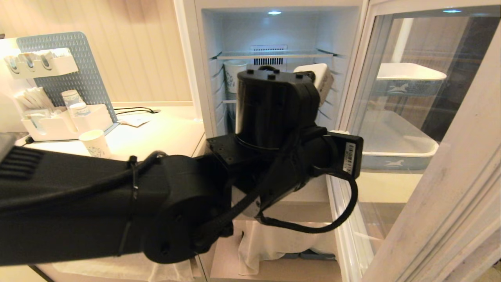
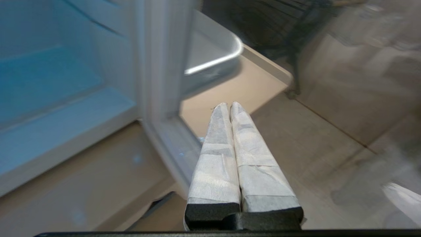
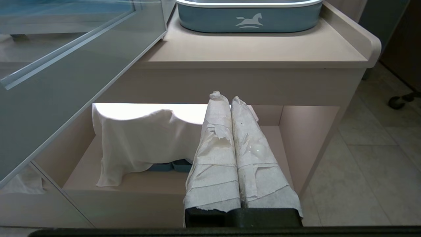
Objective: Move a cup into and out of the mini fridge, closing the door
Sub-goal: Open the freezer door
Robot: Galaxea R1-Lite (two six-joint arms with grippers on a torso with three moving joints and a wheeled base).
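The left gripper (image 2: 229,107), jaws shut and empty, hung by the lower edge of the open door (image 1: 426,129). The cup (image 1: 234,74) stood upright on the fridge (image 1: 207,70) shelf, beyond the left arm. The right gripper (image 3: 227,98) was shut, parked low.

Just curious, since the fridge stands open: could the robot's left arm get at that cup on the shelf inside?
Probably yes. The door is swung wide and the left arm already fills the opening near the cup, but its gripper is shut and would need opening.

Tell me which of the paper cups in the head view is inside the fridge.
The cup on the fridge shelf, half hidden behind the left arm. The others stand outside: one loose on the counter, two in the white organiser.
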